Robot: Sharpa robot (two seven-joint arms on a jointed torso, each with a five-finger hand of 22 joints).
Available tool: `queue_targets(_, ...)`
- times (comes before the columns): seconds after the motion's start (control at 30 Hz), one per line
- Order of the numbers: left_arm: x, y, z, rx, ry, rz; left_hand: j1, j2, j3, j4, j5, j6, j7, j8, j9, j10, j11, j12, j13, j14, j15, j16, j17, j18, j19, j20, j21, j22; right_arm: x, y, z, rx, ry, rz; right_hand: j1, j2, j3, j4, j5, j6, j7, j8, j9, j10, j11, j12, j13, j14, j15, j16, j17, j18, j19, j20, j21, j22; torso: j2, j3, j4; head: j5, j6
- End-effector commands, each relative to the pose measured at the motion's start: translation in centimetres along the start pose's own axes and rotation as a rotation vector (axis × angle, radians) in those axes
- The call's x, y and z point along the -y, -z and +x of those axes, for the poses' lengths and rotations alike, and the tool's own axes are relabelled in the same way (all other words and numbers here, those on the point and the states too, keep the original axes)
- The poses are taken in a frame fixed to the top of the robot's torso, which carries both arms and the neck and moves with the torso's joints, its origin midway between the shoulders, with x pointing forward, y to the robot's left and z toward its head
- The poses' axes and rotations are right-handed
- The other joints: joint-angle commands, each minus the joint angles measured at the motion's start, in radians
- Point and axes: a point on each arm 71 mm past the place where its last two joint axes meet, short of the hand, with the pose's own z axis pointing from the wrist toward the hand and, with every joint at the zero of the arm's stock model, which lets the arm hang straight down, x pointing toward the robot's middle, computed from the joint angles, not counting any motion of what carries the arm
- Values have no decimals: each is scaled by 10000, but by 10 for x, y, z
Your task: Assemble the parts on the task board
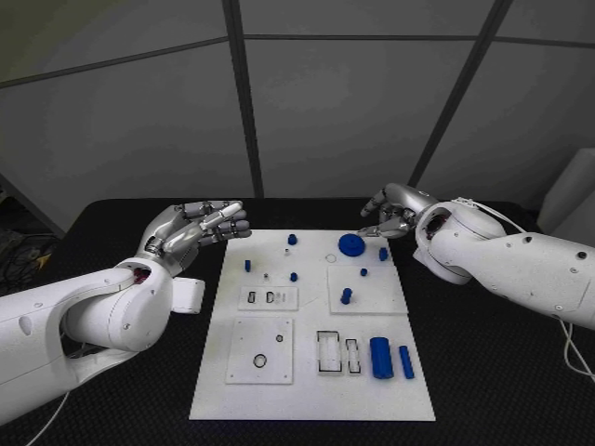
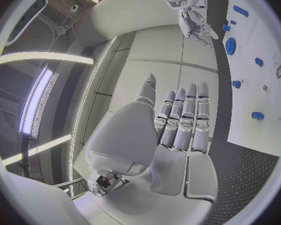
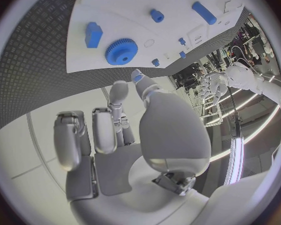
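The silver left hand (image 1: 191, 230) hovered with fingers spread, holding nothing, beside the flat white rectangular task board (image 1: 311, 395) on the textured black bench (image 1: 498, 372). A toothed blue gear (image 1: 351, 244) and smooth blue cylinders (image 1: 381, 357) sat on it. The silver right hand (image 1: 394, 210) hung empty, fingers loosely curled.

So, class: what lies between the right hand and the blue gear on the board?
Head view: the right hand hovers beside the blue gear; between them lies only bare white task board.

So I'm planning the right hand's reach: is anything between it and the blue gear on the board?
Nothing visible. The right hand hovers empty just beyond the board's far edge, and the gear lies close in front of it with only bare board between.
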Motion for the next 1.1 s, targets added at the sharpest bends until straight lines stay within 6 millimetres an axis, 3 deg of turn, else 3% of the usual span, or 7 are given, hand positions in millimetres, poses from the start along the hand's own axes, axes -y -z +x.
queue_targets(0.03,1,-1,2,-171,23,96,36,83,8,-47,-68,35,4,-63,-12,8,70,-66,-11,-2,39,-62,-14,-152,7,31,35,-10,3,-2,6,-969,-1,630,330,-120,-174,580,-11,-146,110,52,78,-74,20,1868,2107,409,54,218,397,-221,1050,64,80,2622,11,6,-21,9,-38)
queue_targets(0.23,1,-2,1,-147,9,111,37,90,3,-59,-72,40,2,-67,-12,12,69,-72,-10,-5,41,-72,-16,-153,0,32,33,-13,-2,-6,12,-1341,259,708,564,-131,-253,996,-2,-266,114,26,145,320,86,3405,3690,474,118,445,869,-222,1053,78,82,2628,12,-1,36,-68,-55)
queue_targets(0.47,0,-3,0,-116,-7,119,37,90,3,-59,-72,40,2,-67,-12,12,69,-72,-10,-5,41,-72,-16,-153,0,32,33,-13,-10,-10,16,-1336,505,706,650,-140,-330,1359,-1,-313,146,33,211,625,114,4444,4733,490,145,531,1033,-222,1053,110,82,2628,1,-18,26,-28,-85)
queue_targets(0.8,0,-3,-1,-109,-12,110,37,90,3,-59,-72,40,2,-67,-12,12,69,-72,-10,-5,41,-72,-16,-153,0,32,33,-13,-16,-15,21,-1518,804,741,847,-125,-321,1416,42,-288,153,37,267,854,125,5143,5412,510,156,602,1178,-222,1053,122,82,2628,7,-11,11,-4,-79)
queue_targets(1.1,0,-4,-1,-97,-18,92,36,92,1,-62,-73,41,3,-69,-13,13,70,-74,-10,-6,42,-75,-16,-153,-2,33,33,-14,-18,-15,24,-1732,925,719,945,-110,-296,1383,93,-260,154,45,291,893,127,5287,5558,516,159,627,1230,-222,1053,124,82,2628,3,-10,12,1,-147)
